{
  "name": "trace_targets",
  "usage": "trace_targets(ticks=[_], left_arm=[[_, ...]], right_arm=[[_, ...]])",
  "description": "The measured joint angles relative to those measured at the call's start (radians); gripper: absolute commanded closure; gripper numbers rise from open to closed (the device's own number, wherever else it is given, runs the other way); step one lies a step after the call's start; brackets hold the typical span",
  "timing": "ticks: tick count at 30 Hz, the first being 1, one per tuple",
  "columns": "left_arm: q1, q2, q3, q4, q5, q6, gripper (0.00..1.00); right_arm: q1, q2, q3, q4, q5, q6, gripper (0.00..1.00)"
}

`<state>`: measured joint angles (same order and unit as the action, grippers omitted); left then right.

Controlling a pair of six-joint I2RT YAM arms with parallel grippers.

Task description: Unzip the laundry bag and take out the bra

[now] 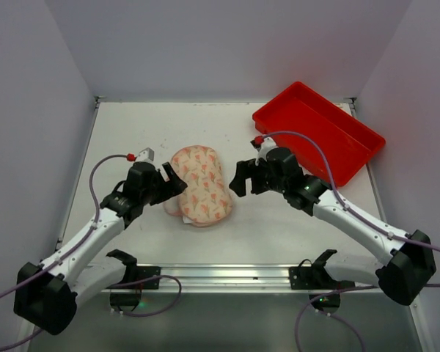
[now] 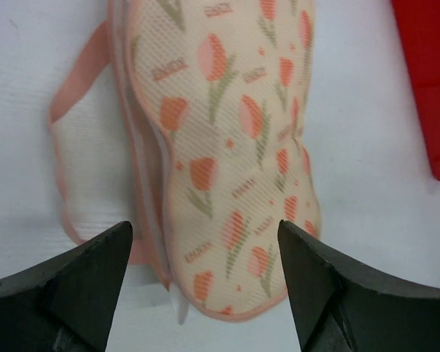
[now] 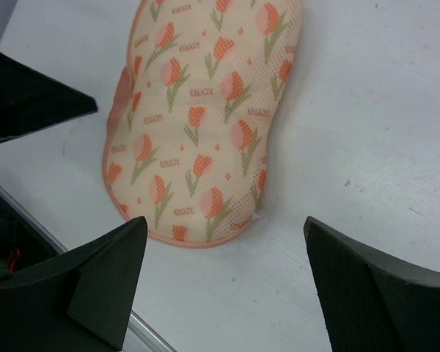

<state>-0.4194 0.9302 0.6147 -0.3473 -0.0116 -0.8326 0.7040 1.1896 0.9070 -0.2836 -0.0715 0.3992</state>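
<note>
The laundry bag (image 1: 202,185) lies flat in the middle of the tabletop (image 1: 279,227), printed side up. The left pincer (image 1: 174,182) and right pincer (image 1: 237,181) flank it, both spread wide and holding nothing, seemingly poised to take a side each. A pale, pink-edged layer (image 2: 88,154) shows at the bag's left edge; whether it is the bra or the bag's lining cannot be told.

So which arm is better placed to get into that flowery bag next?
Probably the left arm: pale pink-edged fabric pokes from the laundry bag on its side; the right arm faces a seemingly closed edge.
</note>
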Motion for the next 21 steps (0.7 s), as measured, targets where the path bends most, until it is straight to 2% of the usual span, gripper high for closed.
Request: trace_targets(ticks=[6, 7, 16, 20, 21], left_arm=[[0.107, 0.222, 0.002, 0.061, 0.060, 0.068, 0.36], [0.116, 0.241, 0.002, 0.074, 0.070, 0.076, 0.42], [0.125, 0.318, -0.004, 0.237, 0.212, 0.096, 0.53], [0.125, 0.352, -0.006, 0.278, 0.241, 0.095, 0.67], [0.125, 0.364, -0.007, 0.286, 0.245, 0.096, 0.74]], right_arm=[[0.000, -0.140, -0.081, 0.023, 0.054, 0.024, 0.08], [0.000, -0.167, -0.103, 0.023, 0.063, 0.030, 0.07], [0.000, -0.315, -0.209, 0.037, 0.154, 0.057, 0.06], [0.000, -0.320, -0.214, 0.045, 0.164, 0.061, 0.06], [0.000, -0.320, -0.216, 0.048, 0.165, 0.061, 0.06]])
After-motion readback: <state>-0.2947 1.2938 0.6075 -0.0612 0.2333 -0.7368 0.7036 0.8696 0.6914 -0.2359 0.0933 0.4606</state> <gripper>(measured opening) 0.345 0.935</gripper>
